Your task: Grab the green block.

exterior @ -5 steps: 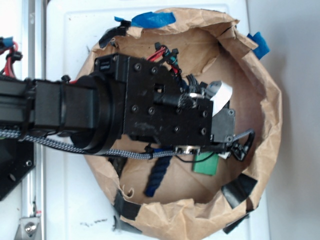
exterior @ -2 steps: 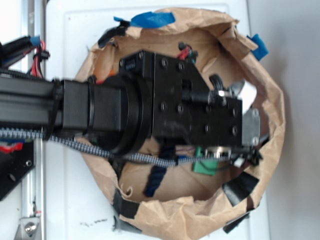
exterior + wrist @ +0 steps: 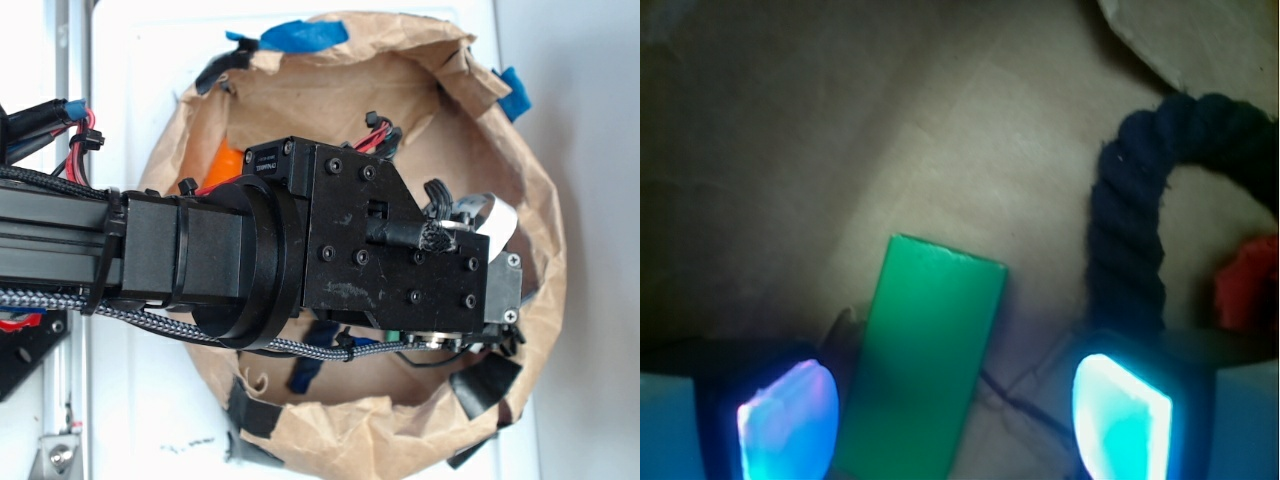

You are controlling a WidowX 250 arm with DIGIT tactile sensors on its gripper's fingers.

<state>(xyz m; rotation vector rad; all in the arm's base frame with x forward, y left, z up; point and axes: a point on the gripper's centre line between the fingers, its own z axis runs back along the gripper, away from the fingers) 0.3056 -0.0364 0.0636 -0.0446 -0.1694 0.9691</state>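
Gripper (image 3: 955,415) spread wide; green block (image 3: 920,365) between the pads, seemingly untouched, dark rope (image 3: 1135,225) at two o'clock

Exterior looks straight down; wrist view hugs the shared paper bowl (image 3: 530,190) floor (closer).

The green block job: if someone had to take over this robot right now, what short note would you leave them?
Gripper: jaws open, low inside the brown paper bowl, holding nothing.
Smooth green rectangular block: flat on the paper between the glowing fingertips, close to the left one in the wrist view, wide gap to the right one.
Dark blue twisted rope: lying close beside the right one.
Done: gripper lined up over the block.
Left: close the jaws on the block without catching the rope, then lift.
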